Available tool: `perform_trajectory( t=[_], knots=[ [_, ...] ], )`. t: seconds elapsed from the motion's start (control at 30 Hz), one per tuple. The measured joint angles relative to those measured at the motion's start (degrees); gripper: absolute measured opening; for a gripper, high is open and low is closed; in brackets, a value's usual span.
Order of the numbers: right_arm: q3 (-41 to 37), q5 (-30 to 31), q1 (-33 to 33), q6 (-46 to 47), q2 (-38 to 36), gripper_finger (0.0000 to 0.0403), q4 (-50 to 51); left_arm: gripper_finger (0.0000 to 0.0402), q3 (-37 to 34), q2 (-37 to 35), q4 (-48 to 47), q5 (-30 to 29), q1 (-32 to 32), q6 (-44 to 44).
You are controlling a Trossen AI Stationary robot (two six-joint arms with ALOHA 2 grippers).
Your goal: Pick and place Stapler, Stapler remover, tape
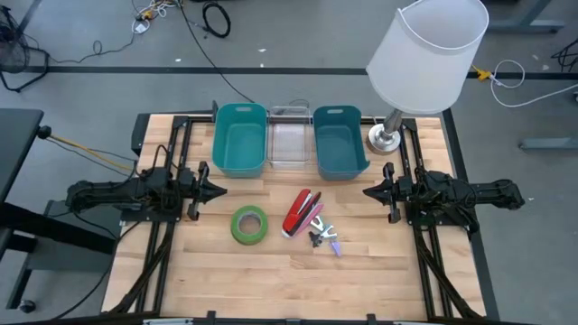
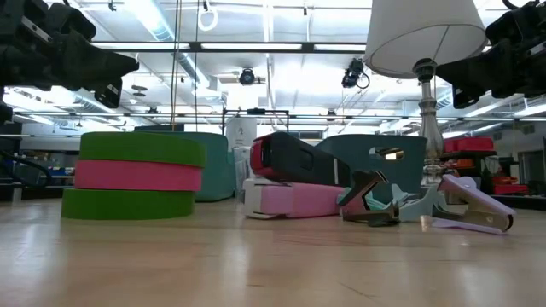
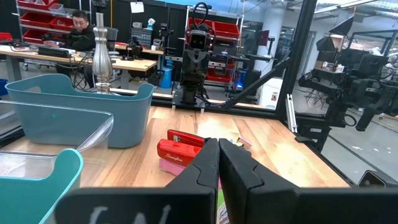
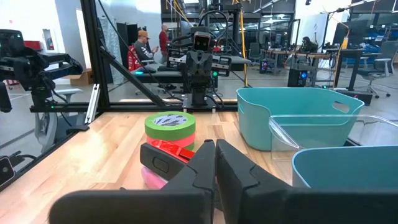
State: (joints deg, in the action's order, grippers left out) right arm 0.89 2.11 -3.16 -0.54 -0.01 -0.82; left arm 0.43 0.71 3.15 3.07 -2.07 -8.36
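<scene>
Left end effector fingers together, right end effector likewise, staplers between them

I see a light wooden plank table carrying two teal plastic bins flanking a clear plastic tray, a silver-based white-shaded lamp, a stack of three green and pink tape rolls, a red-and-black stapler on a pink one and a dark staple remover.

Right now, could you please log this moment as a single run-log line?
left gripper: shut, waiting | right gripper: shut, waiting | tape, staplers, staple remover: on table | bins: empty
</scene>
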Motion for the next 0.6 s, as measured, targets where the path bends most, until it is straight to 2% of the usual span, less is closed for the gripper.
perform_trajectory(
  t=[0.6],
  knots=[
    [0.0, 0.0, 0.0, 0.0, 0.0, 0.0016, 0.0, 0.0012, 0.0, 0.0, 0.0, 0.0, 0.0, 0.0]
  ],
)
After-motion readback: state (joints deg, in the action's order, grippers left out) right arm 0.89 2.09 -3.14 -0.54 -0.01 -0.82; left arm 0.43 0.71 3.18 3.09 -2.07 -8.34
